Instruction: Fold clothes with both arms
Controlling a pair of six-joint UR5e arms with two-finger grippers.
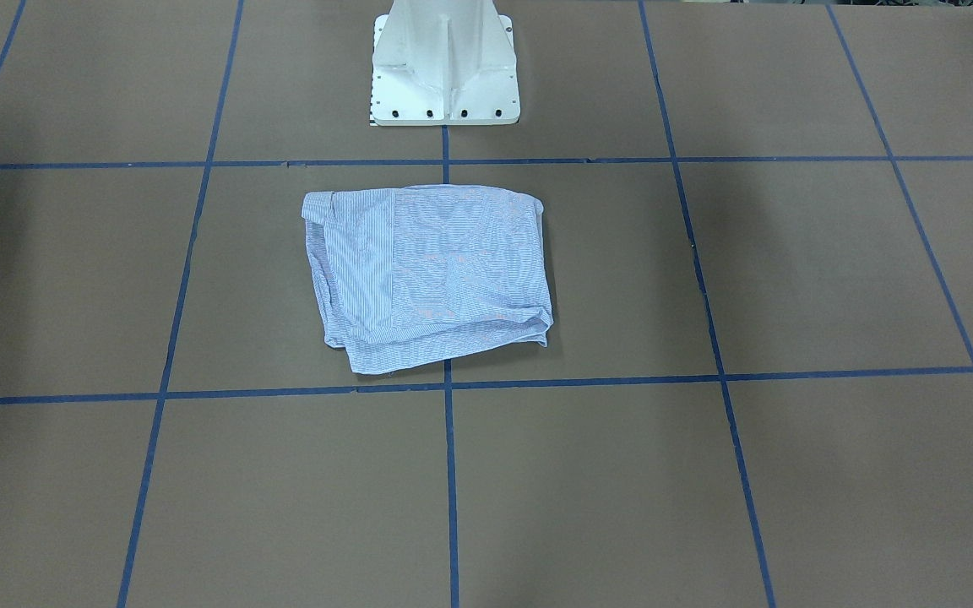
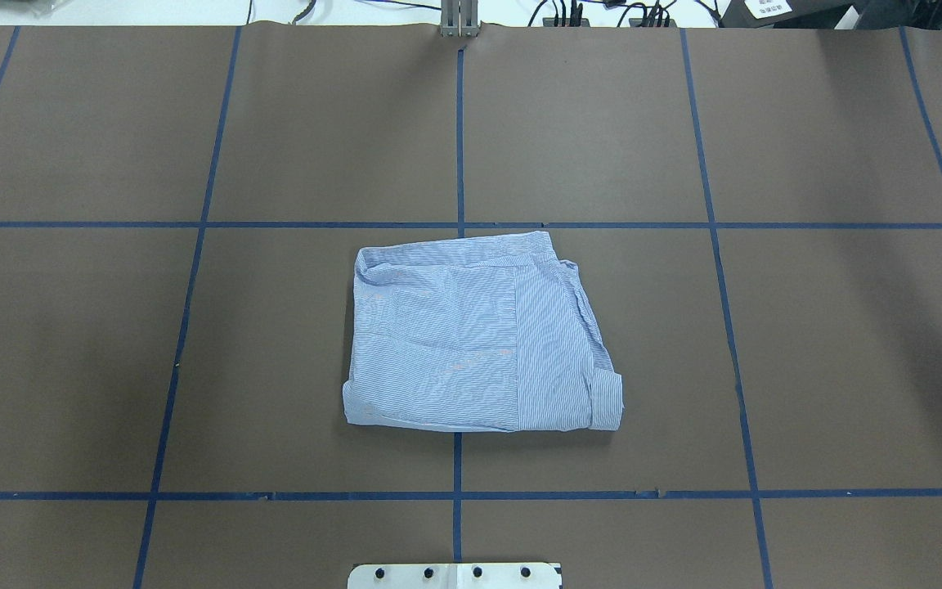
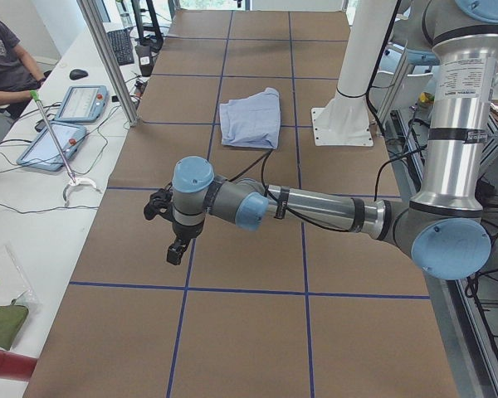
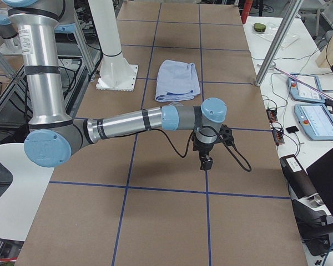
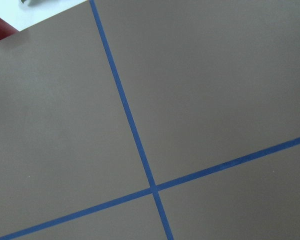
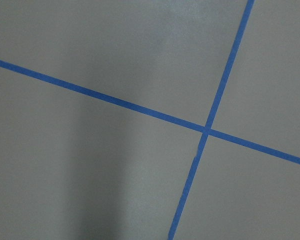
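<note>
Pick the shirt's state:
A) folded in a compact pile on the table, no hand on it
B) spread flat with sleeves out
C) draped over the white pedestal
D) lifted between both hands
A: the shirt lies folded on the table in front of the pedestal, while the left hand and right hand hang over bare table, apart from it.

front view faces the base point(image 1: 444, 76) from across the table point(image 1: 790, 473), steeply down; overhead looks forward from behind it. both share the shirt point(image 1: 432, 274). side views look along the table from its ends, shirt far off. wrist views look close down on tape point(image 5: 127, 110) crossings.
</note>
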